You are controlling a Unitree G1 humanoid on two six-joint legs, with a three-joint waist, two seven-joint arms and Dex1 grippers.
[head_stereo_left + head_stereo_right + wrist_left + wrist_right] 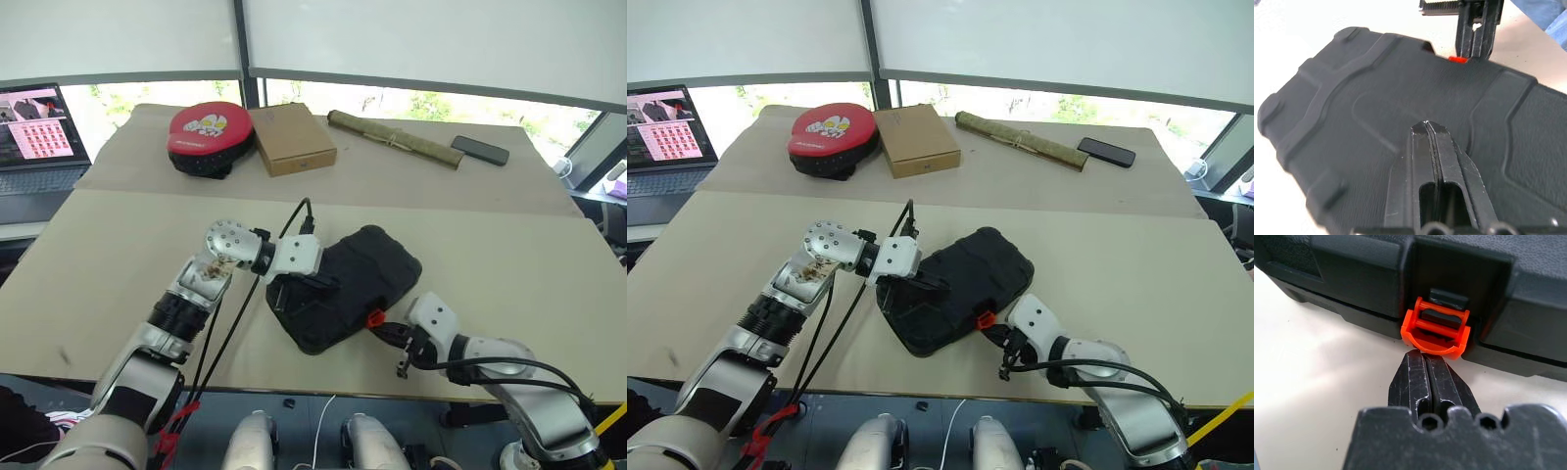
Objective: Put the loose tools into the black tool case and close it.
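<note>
The black tool case lies with its lid facing up on the paper-covered table, near the front edge. My left gripper is shut and its tips press on the lid. My right gripper is shut, with its fingertips right at the small orange latch on the case's front side; the latch hangs down, unclipped. The loose tools are out of view.
At the back of the table sit a red-topped round black pad, a brown cardboard box, a rolled mat and a phone. A laptop stands off the table's left side.
</note>
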